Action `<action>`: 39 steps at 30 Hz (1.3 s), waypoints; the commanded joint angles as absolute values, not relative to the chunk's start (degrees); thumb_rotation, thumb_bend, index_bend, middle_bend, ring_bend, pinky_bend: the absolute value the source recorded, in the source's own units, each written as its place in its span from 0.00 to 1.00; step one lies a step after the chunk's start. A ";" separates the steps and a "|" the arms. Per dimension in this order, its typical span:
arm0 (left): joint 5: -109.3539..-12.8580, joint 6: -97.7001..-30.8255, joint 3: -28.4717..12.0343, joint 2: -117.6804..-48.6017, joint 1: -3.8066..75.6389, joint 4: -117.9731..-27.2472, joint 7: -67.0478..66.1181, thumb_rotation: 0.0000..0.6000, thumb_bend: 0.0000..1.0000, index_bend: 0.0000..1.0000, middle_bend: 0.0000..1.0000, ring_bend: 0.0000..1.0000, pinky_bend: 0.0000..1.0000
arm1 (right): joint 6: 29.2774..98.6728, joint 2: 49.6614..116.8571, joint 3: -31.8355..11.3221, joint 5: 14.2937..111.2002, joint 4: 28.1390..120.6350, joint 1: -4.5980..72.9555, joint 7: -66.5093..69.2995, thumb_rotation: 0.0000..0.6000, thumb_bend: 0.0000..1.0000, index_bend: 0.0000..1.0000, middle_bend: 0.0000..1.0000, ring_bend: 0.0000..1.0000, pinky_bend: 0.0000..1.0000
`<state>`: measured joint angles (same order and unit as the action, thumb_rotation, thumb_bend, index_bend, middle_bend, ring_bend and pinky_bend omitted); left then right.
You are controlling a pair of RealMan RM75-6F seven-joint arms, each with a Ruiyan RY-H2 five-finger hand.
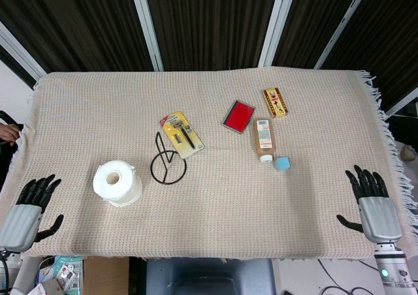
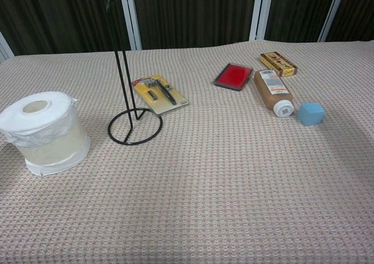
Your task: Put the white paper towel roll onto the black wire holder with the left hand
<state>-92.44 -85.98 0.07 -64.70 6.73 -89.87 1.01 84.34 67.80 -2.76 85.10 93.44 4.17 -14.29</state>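
Note:
The white paper towel roll (image 1: pixel 117 183) (image 2: pixel 45 132) stands upright on the cloth at the front left. Just to its right stands the black wire holder (image 1: pixel 167 165) (image 2: pixel 132 100), a round base ring with a tall upright post, with nothing on it. My left hand (image 1: pixel 27 207) is held above the table's front left corner, left of the roll and apart from it, fingers spread and holding nothing. My right hand (image 1: pixel 374 200) is held above the front right corner, fingers apart and empty. Neither hand shows in the chest view.
Behind the holder lies a yellow blister pack (image 1: pixel 182 134) (image 2: pixel 159 93). Further right are a red flat case (image 1: pixel 238 116), a brown bottle (image 1: pixel 264 139) on its side, a small blue cube (image 1: pixel 282 164) and a yellow box (image 1: pixel 275 102). A beige woven cloth (image 1: pixel 228 210) covers the table.

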 commanded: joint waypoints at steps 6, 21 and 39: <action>-95.25 -87.18 -0.06 -67.52 7.81 -86.22 7.64 1.00 0.38 0.00 0.00 0.00 0.05 | 84.55 67.37 -2.45 85.75 93.66 4.01 -13.54 1.00 0.16 0.00 0.00 0.00 0.00; -93.93 -82.58 -2.73 -84.15 15.74 -74.94 40.69 1.00 0.34 0.00 0.00 0.00 0.00 | 83.08 64.95 -0.98 88.06 94.00 4.40 -8.52 1.00 0.15 0.00 0.00 0.00 0.00; -88.72 -77.74 -3.99 -91.04 18.06 -69.64 31.20 1.00 0.31 0.00 0.00 0.00 0.00 | 82.31 63.12 -0.23 88.84 95.06 4.48 -6.20 1.00 0.15 0.00 0.00 0.00 0.00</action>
<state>-88.95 -77.99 -3.91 -90.81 17.89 -69.85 31.32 82.32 63.14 -0.21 88.85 95.04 4.48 -6.23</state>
